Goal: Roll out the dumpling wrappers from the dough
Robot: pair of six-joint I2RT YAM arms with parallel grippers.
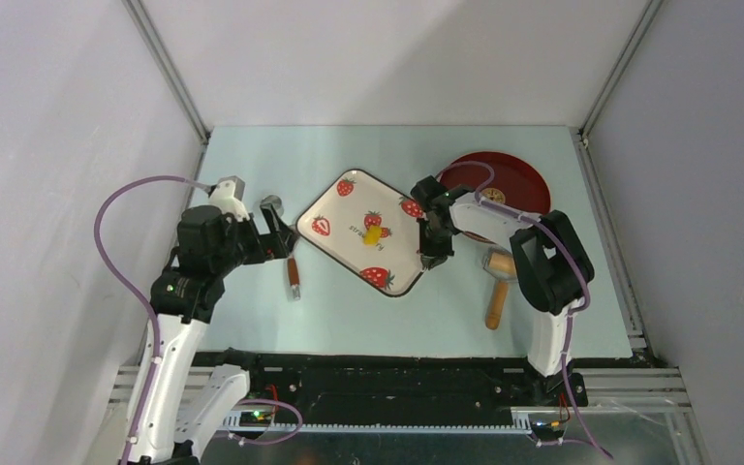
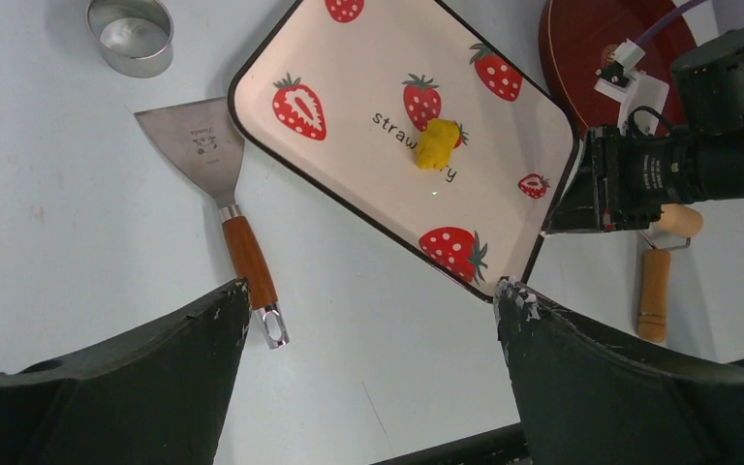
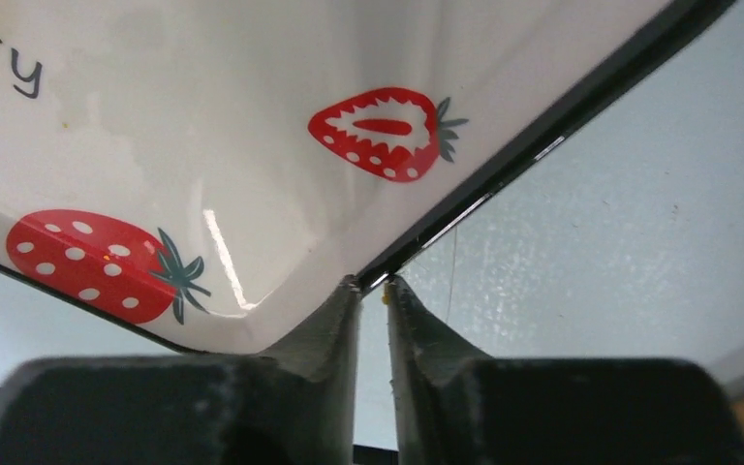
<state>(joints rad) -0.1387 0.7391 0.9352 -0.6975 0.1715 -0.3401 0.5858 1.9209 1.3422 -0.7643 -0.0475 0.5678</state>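
The dough [image 1: 374, 234] is a small bright-yellow lump in the middle of the strawberry-print tray [image 1: 341, 238]; it also shows in the left wrist view [image 2: 435, 143]. No flat round wrappers show in any view. My right gripper [image 1: 433, 252] is at the tray's right edge, its fingers nearly together, pinching the tray's dark rim [image 3: 504, 160] at their tips [image 3: 373, 284]. My left gripper [image 1: 281, 235] is open and empty left of the tray, above the bare table [image 2: 368, 291].
A metal scraper with a wooden handle [image 1: 294, 273] [image 2: 203, 145] lies left of the tray, a metal ring cutter [image 1: 271, 204] [image 2: 131, 36] behind it. A wooden rolling pin [image 1: 497, 286] [image 2: 654, 286] lies right of the tray. A dark red plate [image 1: 509, 174] sits at the back right.
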